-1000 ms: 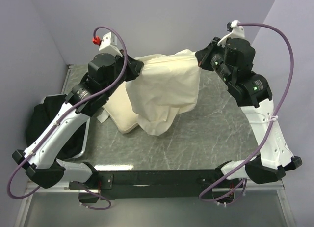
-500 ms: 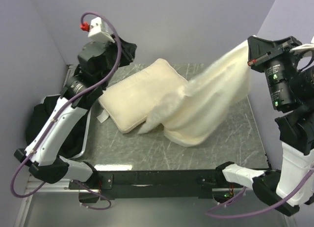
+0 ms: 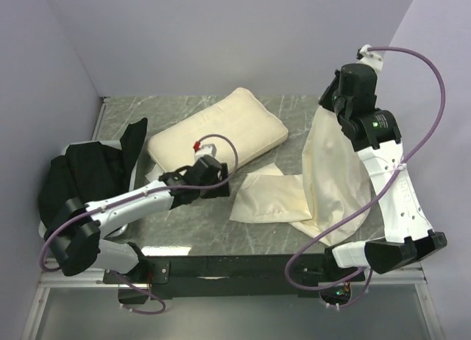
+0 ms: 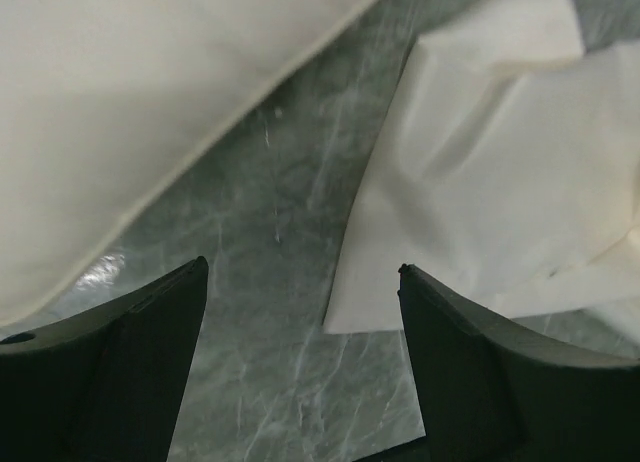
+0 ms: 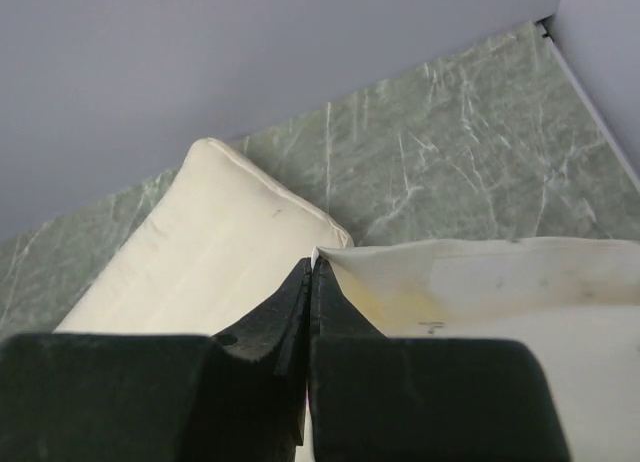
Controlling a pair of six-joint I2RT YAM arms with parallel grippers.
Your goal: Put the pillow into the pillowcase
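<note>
Green marble counter (image 3: 221, 233): my right pincer (image 5: 311, 272) clamps the pillowcase (image 3: 331, 171) edge, my left pincer (image 4: 301, 268) gapes empty; that thin hold could slip.

Cream pillow (image 3: 221, 134); paler cream-white pillowcase (image 3: 327, 178); green-grey surface (image 3: 206, 226) veined white like marble; black cloth heap (image 3: 77, 174) at left; lavender walls (image 3: 221, 38).
</note>
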